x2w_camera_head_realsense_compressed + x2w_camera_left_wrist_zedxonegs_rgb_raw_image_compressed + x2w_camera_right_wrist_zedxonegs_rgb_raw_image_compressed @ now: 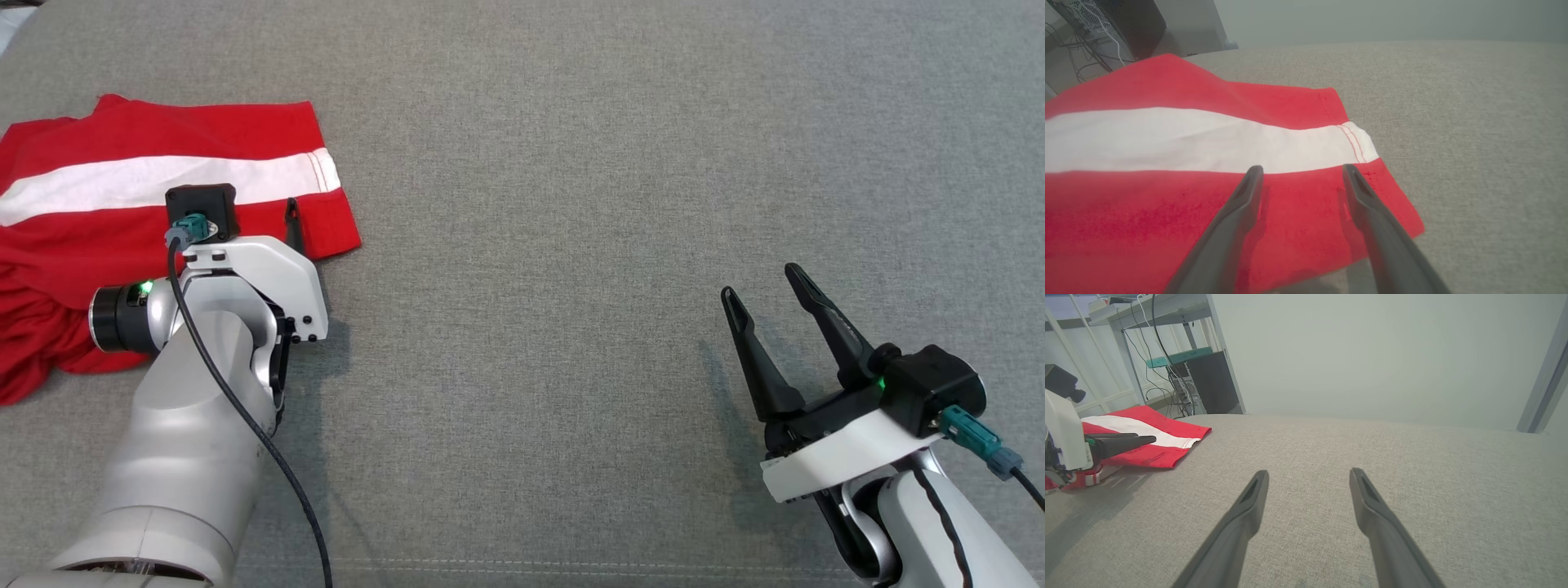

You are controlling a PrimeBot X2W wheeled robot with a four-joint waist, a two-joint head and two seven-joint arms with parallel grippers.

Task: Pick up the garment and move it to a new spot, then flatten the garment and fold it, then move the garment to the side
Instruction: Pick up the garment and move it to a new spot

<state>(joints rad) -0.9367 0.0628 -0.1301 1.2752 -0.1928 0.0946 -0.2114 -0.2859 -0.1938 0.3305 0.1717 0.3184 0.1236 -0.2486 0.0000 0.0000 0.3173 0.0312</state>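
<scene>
The garment is red with a broad white stripe and lies crumpled at the left of the grey cloth surface, its right end flat. My left gripper hovers low over the garment's near right corner, open, with nothing between its fingers. One of these fingers shows past the wrist in the head view. My right gripper stands open over bare cloth at the lower right, far from the garment. The right wrist view shows it empty, with the left gripper lying over the garment's edge.
Beyond the surface's far left edge stand a dark computer case and a metal shelf with hanging cables. A grey metal post rises at the far right. A seam runs along the surface's near edge.
</scene>
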